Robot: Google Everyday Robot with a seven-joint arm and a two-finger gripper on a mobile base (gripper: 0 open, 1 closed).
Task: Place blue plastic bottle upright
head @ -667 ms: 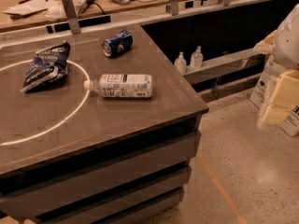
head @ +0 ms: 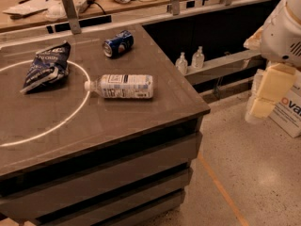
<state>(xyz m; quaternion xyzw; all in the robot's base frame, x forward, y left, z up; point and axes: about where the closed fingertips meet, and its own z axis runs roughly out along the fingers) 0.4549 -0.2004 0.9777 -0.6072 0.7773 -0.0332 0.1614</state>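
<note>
Camera view takes in the dark table first, which fills the left and middle of what I see, its right corner jutting toward the speckled floor. A thin white ring is drawn on the tabletop, running off the left edge. My gripper hangs at the far right, off the table and above the floor, well apart from everything on the tabletop; it shows as pale yellow blocks under my white arm, and how it is set I cannot tell from here. Just behind it stands a white box with mostly dark letters.

Inside the ring, toward the left, lies a dark blue snack bag, crumpled and flat. To its right is the blue plastic bottle, lying on its side near the middle of the table, its white cap pointing left and meeting the ring's line, its labelled body outside the ring. Behind it, near the table's far edge, a blue-and-white can also lies on its side, apart from the bottle. Beyond the table's right edge, two small clear bottles stand upright side by side on a low ledge.
</note>
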